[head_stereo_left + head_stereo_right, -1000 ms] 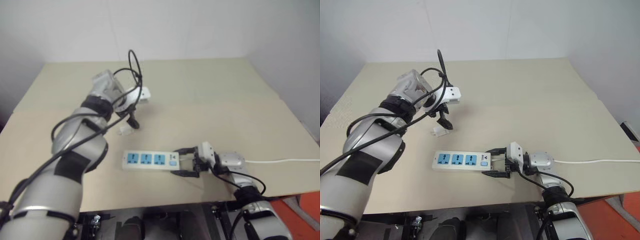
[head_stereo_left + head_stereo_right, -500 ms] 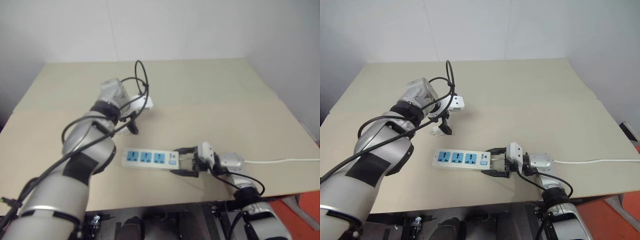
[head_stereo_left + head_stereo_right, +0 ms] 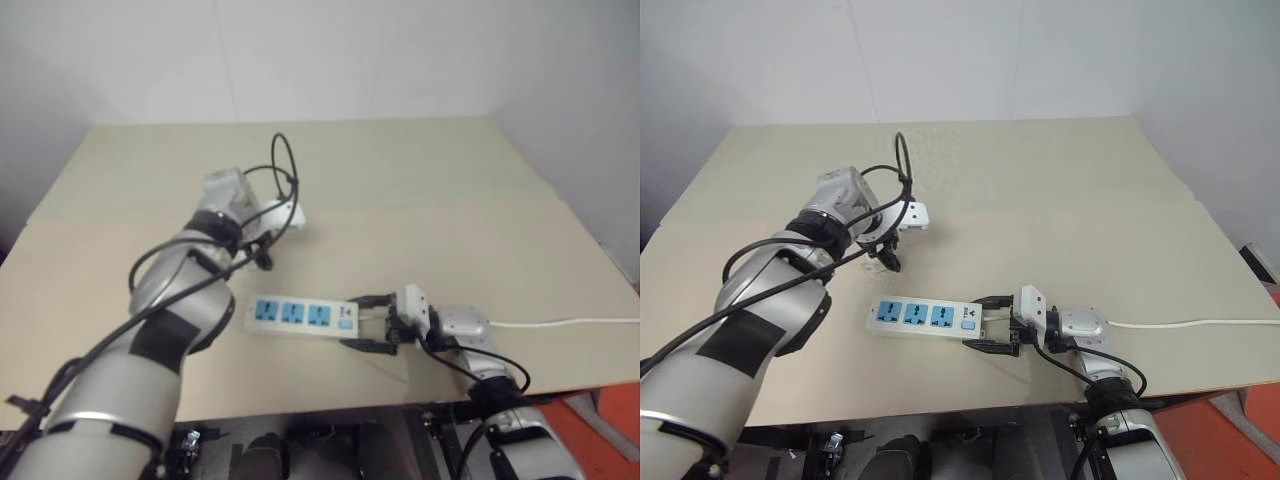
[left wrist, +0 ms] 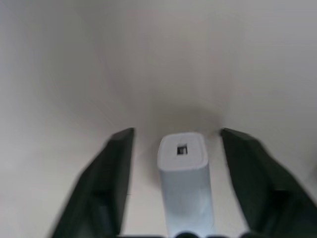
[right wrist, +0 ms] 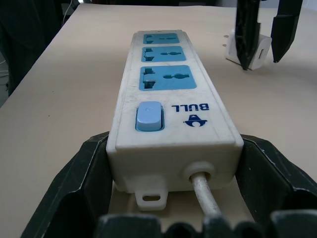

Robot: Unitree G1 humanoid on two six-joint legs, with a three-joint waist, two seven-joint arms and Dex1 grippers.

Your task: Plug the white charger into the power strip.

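The white charger (image 4: 182,168) rests on the table between the two black fingers of my left gripper (image 4: 176,134), which points steeply down over it. A gap shows on each side of the charger, so this gripper is open. In the right wrist view the charger (image 5: 256,53) stands to the right of the far part of the power strip (image 5: 166,94). The strip lies flat with three blue sockets and a blue switch. My right gripper (image 3: 987,322) is shut on the strip's cord end, one finger against each side.
The strip's thin white cord (image 3: 1180,323) runs off to the right along the tan table (image 3: 1060,200). A black cable (image 3: 902,160) loops above my left wrist. The table's front edge is close behind the right gripper.
My left arm has come down and in toward the table, bringing its fingers around the charger. The right gripper and the power strip have stayed where they were.
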